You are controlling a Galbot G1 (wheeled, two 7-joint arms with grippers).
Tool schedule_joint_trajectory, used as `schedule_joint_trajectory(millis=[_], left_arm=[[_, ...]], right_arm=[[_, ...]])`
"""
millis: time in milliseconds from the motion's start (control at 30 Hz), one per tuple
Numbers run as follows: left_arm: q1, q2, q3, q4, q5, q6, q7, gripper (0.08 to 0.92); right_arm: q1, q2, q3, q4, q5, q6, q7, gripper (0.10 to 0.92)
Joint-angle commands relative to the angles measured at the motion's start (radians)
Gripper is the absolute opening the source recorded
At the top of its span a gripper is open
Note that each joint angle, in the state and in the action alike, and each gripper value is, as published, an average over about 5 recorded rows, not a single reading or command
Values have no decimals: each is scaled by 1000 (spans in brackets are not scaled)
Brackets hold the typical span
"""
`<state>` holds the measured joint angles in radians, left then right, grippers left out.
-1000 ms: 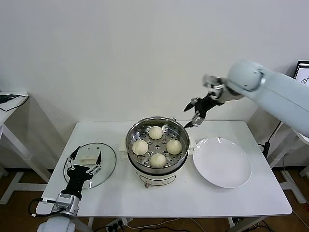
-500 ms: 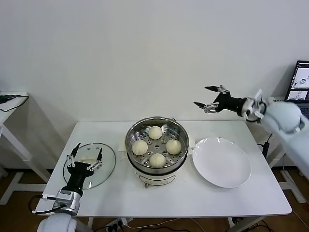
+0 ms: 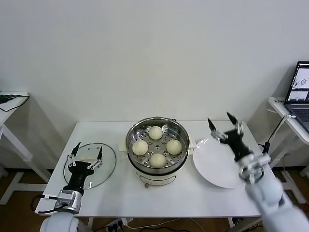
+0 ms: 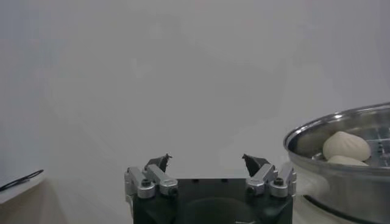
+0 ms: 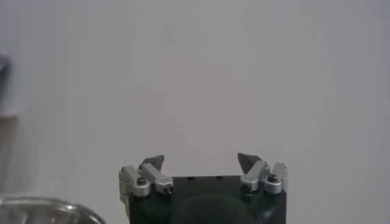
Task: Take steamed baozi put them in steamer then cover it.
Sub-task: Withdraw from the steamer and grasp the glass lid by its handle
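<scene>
In the left wrist view, the steamer (image 4: 341, 164) is cut off by the right edge, so we see only two baozi (image 4: 346, 146) there. From the head view, the left tool (image 3: 87, 157) hides part of the cover (image 3: 107, 164), the right tool (image 3: 225, 126) overlaps the plate (image 3: 212, 164), and the laptop (image 3: 300, 94) is cropped at right.

Four small round cream-white pleated baozi (image 3: 157, 159) sit inside one large shiny stainless-steel steamer pot (image 3: 133, 130). To the steamer's left lies one round clear glass lid with a white handle (image 3: 107, 162), and to its right one flat round white plate (image 3: 215, 169). Two black grippers show, the left gripper (image 3: 87, 152) on the lid's side of the steamer and the right gripper (image 3: 225, 124) on the plate's side.
</scene>
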<state>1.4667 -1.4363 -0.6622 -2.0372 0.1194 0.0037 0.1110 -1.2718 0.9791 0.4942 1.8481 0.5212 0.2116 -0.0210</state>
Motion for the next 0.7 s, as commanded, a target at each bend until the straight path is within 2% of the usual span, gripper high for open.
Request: schedule_joint_trajectory(millis=[33,200,367,500,700], left_arm=[[4,2,-6,44,124,-55,-23,823],[16,16,-46,153,577,-240,-138,823],[-1,51,-67,331,957,-366,-312,823],[-35,78,-81,469,1153,-405,-417,823],[-102,99,-110,581,1278,-413,-462,823]], right_arm=[[-329,338,115,87,-156,220,158,823],[-334,358,89,83,-169,222,156,823],[-315,363,67,68,-177,218,156,823],[-306,370,49,54,-187,219,155,823],[-306,367,49,43,-192,226,155,823]])
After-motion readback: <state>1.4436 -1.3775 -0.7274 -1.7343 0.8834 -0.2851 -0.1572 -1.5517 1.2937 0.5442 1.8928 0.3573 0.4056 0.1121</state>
